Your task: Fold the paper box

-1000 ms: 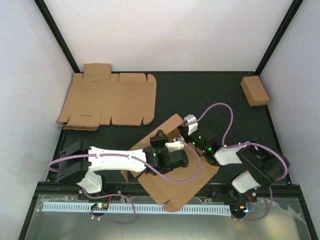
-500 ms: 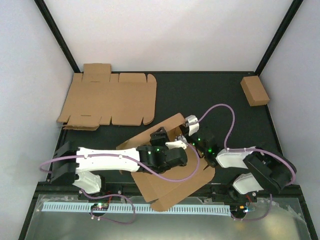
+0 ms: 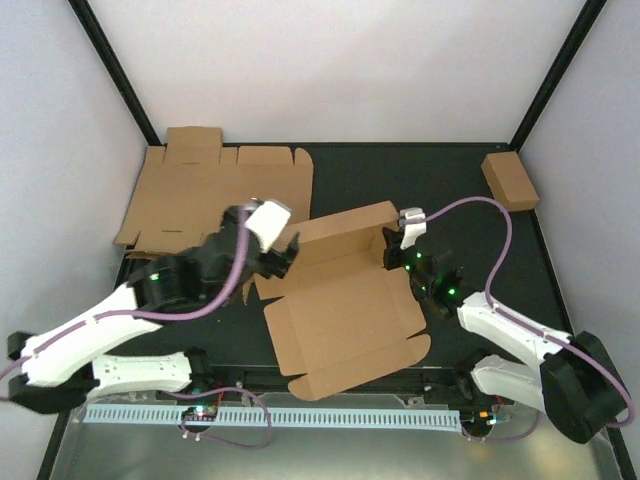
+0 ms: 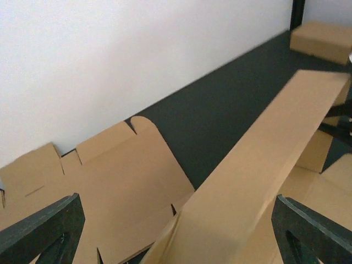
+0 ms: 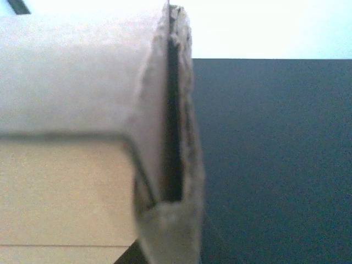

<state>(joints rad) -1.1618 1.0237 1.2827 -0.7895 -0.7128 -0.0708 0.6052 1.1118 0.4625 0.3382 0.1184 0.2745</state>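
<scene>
**Paper box half-folded, right fingers pinching the rear flap**

Brown corrugated cardboard die-cut paper box lies mid-counter toward the near edge, base flat, rear flap standing up. Right gripper fingers are pressed together on that flap's right end. Left gripper is at the flap's left end, fingers spread wide, gripping nothing. Flat brown cardboard blank far left, small closed brown box far right, on the black counter.

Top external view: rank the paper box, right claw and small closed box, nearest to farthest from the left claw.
1. paper box: flap at the left claw.
2. right claw: flap's right end.
3. small closed box: back right corner.
</scene>
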